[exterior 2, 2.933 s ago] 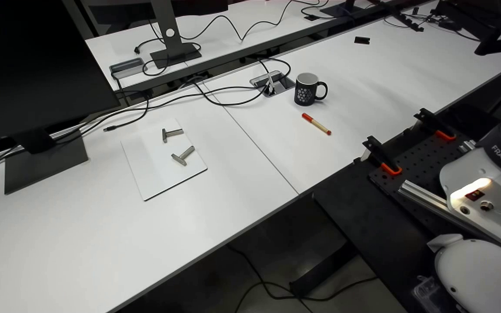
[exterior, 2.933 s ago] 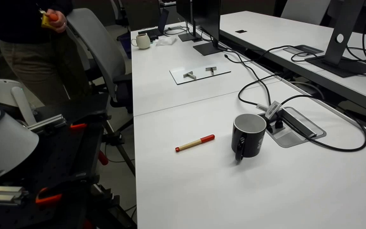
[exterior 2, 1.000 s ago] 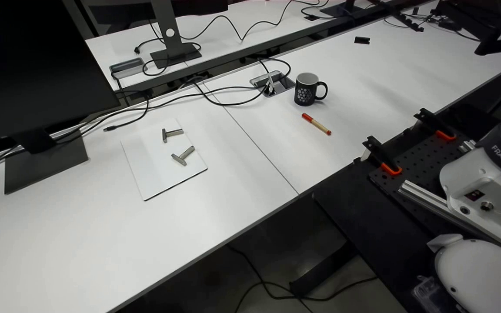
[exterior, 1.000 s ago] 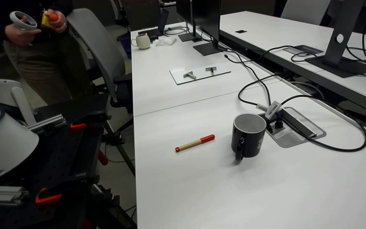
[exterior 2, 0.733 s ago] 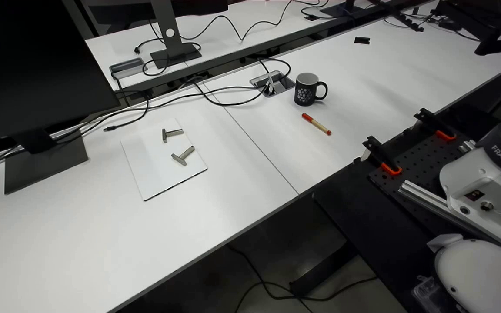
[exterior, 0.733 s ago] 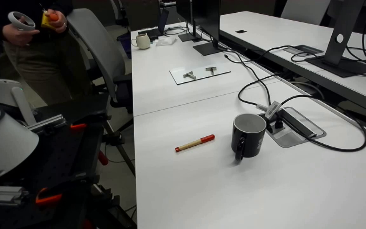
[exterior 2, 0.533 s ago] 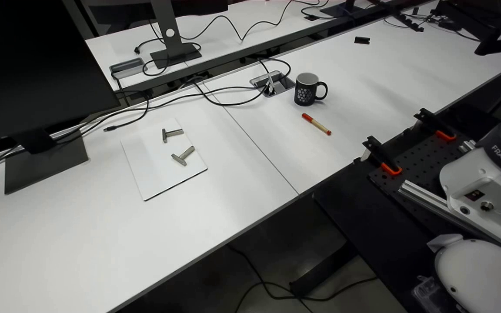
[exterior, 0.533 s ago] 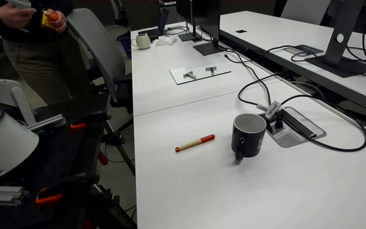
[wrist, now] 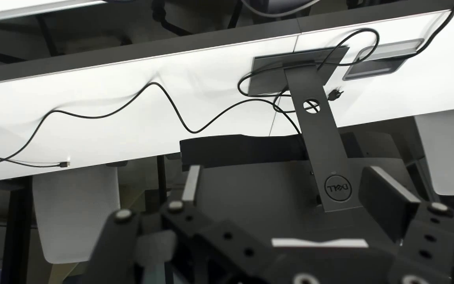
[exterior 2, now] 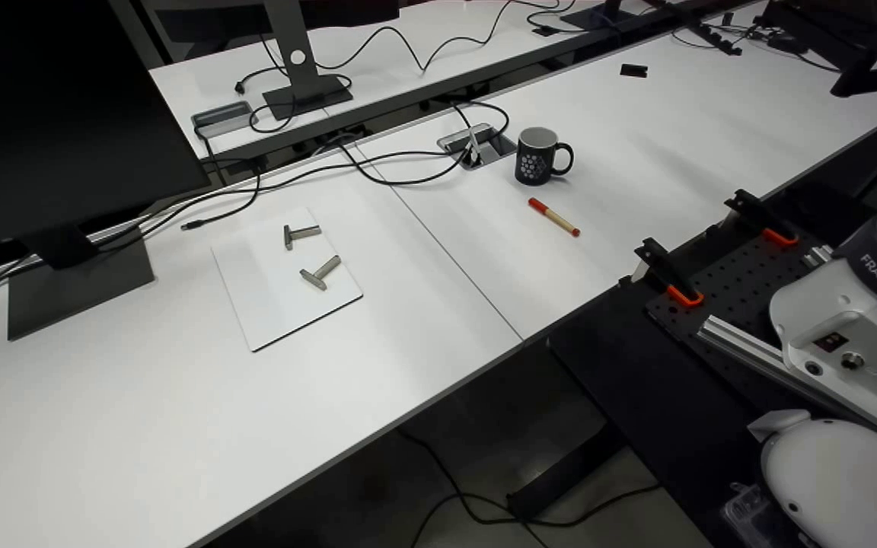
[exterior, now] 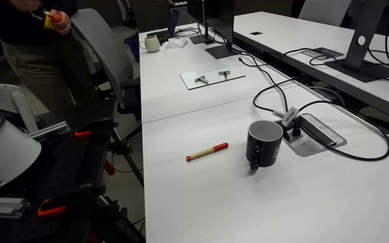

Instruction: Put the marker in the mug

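Marker flat on table, near mug, well apart from wide-spread fingers

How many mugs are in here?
2: the black mug, upright near the marker, and the cream mug, toward the far end of the desk row in an exterior view. The monitors could hide more.

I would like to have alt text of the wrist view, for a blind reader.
The open, empty gripper frames the back of a Dell monitor, which appears upside down. Black cables wind across the white desk it stands on.
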### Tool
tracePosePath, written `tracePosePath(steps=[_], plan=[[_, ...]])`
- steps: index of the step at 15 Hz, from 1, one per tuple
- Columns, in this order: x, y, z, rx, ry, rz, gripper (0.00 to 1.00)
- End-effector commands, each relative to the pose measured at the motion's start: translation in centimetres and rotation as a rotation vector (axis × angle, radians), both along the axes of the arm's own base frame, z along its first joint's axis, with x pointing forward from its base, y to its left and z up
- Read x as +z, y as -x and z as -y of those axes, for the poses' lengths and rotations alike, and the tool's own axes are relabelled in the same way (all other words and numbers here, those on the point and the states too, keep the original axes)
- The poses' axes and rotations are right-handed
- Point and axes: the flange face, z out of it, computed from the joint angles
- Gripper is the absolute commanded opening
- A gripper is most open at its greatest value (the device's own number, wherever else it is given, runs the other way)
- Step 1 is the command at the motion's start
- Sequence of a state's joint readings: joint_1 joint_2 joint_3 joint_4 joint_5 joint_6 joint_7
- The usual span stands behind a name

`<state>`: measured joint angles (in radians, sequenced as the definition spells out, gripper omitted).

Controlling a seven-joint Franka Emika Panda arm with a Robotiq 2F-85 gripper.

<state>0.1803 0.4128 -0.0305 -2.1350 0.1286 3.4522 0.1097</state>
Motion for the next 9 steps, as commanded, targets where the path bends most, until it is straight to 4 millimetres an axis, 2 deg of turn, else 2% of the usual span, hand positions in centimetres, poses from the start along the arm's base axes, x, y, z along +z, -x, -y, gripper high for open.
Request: tracePosePath(steps=[1, 9], plan=[[-1.6, 0.0, -0.3, 0.005, -0.020, -0.020, 1.00], [-7.5, 1.0, -2.4, 0.012, -0.120, -0.132, 1.00]])
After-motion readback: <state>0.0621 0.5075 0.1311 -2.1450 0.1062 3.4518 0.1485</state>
